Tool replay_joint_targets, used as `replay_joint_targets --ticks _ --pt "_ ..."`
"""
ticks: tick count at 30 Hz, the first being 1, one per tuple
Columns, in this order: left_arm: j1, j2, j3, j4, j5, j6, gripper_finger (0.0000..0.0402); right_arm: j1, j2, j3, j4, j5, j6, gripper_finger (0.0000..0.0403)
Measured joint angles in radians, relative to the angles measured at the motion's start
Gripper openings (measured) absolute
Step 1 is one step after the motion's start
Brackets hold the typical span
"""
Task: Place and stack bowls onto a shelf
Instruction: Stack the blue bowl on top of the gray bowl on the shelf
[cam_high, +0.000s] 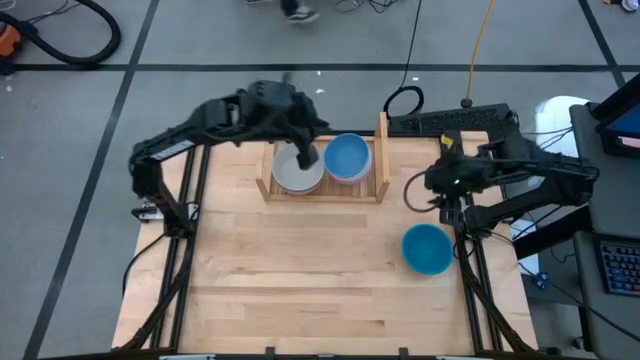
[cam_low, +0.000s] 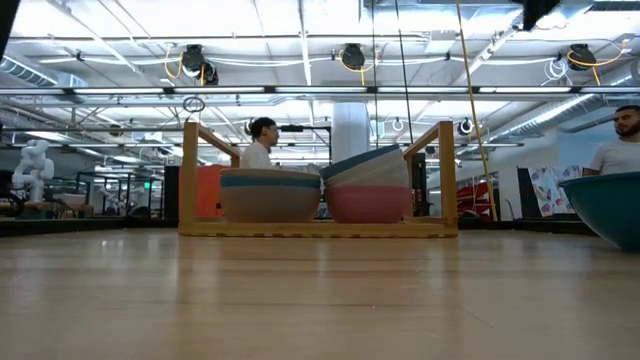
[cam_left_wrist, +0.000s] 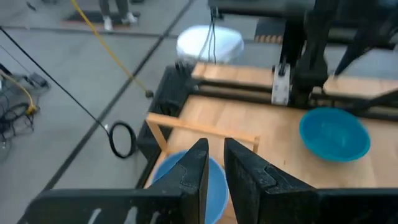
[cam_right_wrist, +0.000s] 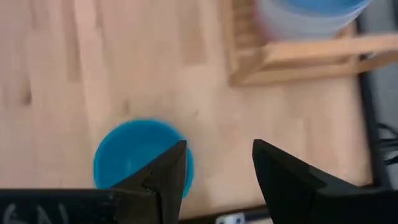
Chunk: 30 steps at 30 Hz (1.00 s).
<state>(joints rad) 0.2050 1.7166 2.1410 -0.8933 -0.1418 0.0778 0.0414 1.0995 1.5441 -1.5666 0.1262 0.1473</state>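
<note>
The light-wood shelf (cam_high: 322, 190) stands at the table's far middle. It holds two stacks of bowls: one topped by a grey-beige bowl (cam_high: 295, 175) on the left, and one topped by a blue bowl (cam_high: 348, 157) on the right. In the low view the right stack (cam_low: 368, 190) has a pink bowl at its base. My left gripper (cam_left_wrist: 216, 162) hovers over the shelf between the stacks. Its fingers are almost together and empty. A teal bowl (cam_high: 427, 248) rests on its base at the table's right. My right gripper (cam_right_wrist: 214, 171) hangs open and empty above the teal bowl's far side.
The shelf's two upright side boards (cam_high: 382, 150) flank the stacks. Bare wooden tabletop (cam_high: 300, 270) lies in front of the shelf. A person is beyond the table in the low view (cam_low: 262, 140), and another stands at the right (cam_low: 625, 140). Cables lie on the floor behind the table.
</note>
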Motion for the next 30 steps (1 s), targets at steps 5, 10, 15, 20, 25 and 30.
replay_joint_targets --ticks 5,10,15,20,25,30 --pt "-0.002 -0.074 0.0 -0.008 -0.006 -0.002 0.0058 0.0 0.001 -0.17 -0.002 -0.027 -0.003 0.0176" --pt "-0.005 -0.132 0.001 -0.033 -0.033 -0.004 0.0058 0.0 0.001 -0.361 0.042 -0.047 -0.035 0.0176" --pt "-0.005 -0.155 0.001 -0.061 -0.044 -0.008 0.0058 0.0 0.001 -0.545 0.195 -0.152 -0.04 0.0176" --pt "-0.005 -0.16 -0.001 -0.078 -0.044 -0.005 0.0058 0.0 0.001 -0.695 0.35 -0.175 -0.071 0.0176" --pt "-0.005 -0.158 -0.001 -0.1 -0.044 -0.004 0.0058 0.0 0.001 -0.766 0.378 -0.113 -0.079 0.0176" --pt "-0.005 -0.159 -0.001 -0.105 -0.044 -0.004 0.0058 -0.001 0.001 -0.77 0.453 -0.102 -0.107 0.0176"
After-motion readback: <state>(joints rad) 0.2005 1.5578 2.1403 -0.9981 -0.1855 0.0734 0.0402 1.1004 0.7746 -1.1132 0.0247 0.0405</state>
